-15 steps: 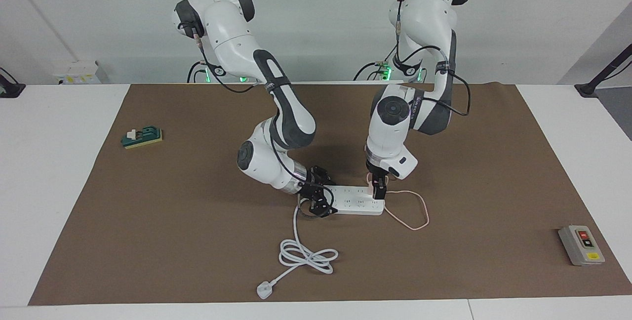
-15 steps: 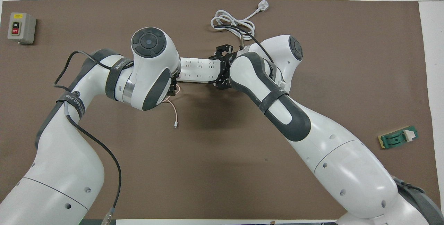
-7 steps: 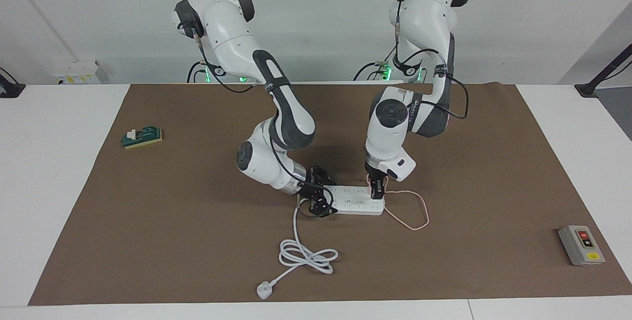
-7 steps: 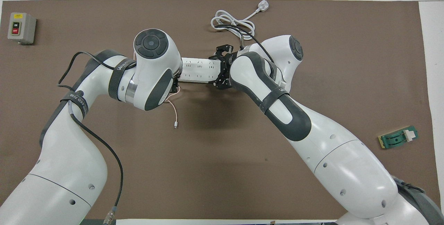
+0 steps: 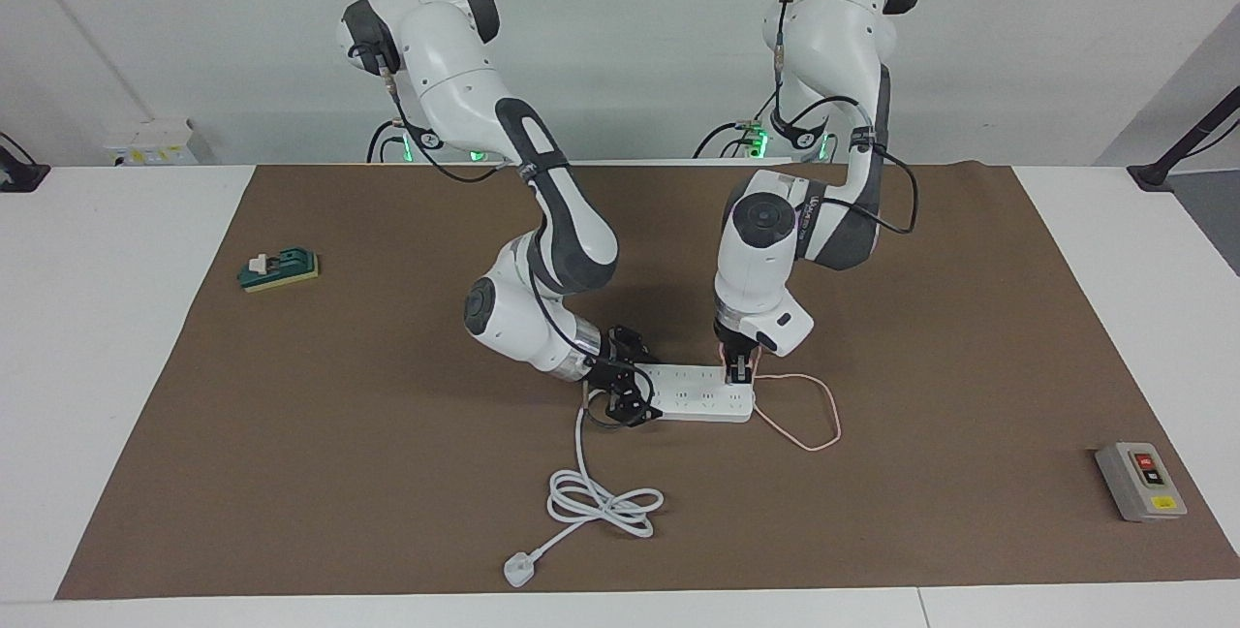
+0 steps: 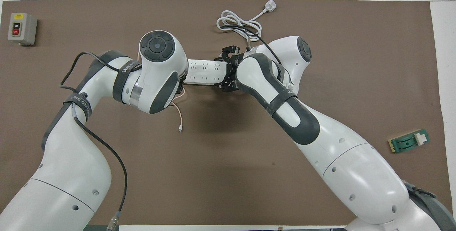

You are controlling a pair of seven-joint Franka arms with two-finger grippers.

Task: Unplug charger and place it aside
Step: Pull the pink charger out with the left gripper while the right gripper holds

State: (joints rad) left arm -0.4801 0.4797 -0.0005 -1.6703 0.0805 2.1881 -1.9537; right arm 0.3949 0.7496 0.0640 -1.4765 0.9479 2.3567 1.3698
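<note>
Pinching the charger (image 5: pixel 728 353) at the power strip (image 5: pixel 699 392)'s end toward the left arm, the left gripper (image 5: pixel 740 374) is clamped tight. The right gripper (image 5: pixel 620 393) straddles the strip's other end, fingers spread. The switch box (image 6: pixel 21 29) reads "ON", "OFF".

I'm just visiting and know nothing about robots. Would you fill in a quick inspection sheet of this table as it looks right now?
Surface: brown mat on a white table.
Job's things: pink charger at the power strip's end toward the left arm, mostly hidden by the gripper.
Clutter: grey switch box at the left arm's end; green block at the right arm's end.
Grippers: left gripper shut on the charger; right gripper at the strip's other end, grip unclear.
Cables: thin pink cable looped beside the strip; white cord coiled farther from the robots, its plug lying loose.
Surroundings: white wall; black stands at the table's back corners, small white box at the far edge.
</note>
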